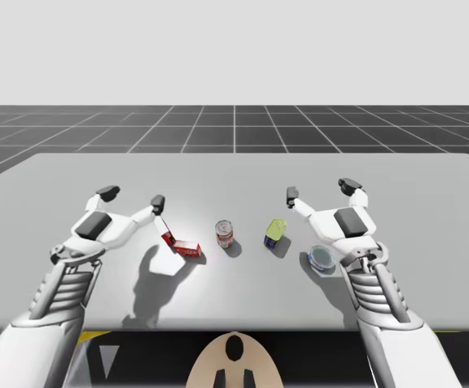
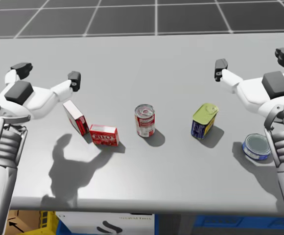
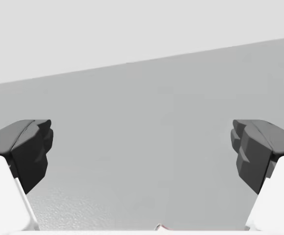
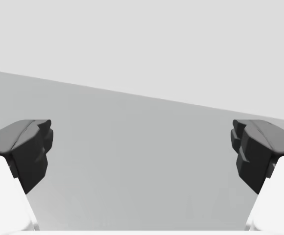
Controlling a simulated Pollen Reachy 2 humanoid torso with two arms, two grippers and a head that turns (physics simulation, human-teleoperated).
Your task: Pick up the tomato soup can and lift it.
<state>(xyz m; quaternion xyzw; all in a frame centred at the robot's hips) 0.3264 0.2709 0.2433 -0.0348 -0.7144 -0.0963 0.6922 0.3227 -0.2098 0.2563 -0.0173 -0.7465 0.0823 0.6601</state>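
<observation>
reach | tomato soup can [image 2: 145,120] upright mid-frame | our left gripper [image 2: 48,73], right gripper [image 2: 253,59]: fingers wide, empty | we should straddle its sides squarely before closing

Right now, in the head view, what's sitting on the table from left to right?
Tall red box → low red box → red-and-white can → blue can with yellow top → flat blue tin.
</observation>
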